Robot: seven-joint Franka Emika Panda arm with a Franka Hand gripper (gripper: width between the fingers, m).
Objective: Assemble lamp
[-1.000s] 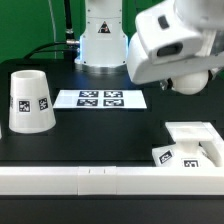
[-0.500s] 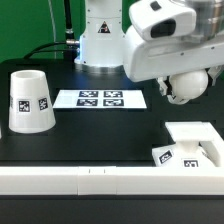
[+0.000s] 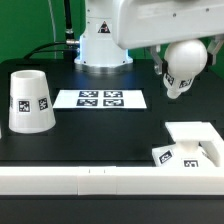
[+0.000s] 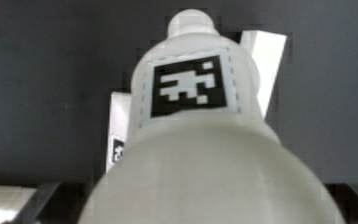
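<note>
Raised since the earlier frame, the end effector (image 3: pixel 181 55) is clamped on the tagged bulb (image 3: pixel 185 66), above the base (image 3: pixel 196 137) on the table (image 3: pixel 105 135).

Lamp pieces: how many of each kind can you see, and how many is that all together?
shade: 1
bulb: 1, up in the air
base: 1
Total: 3
</note>
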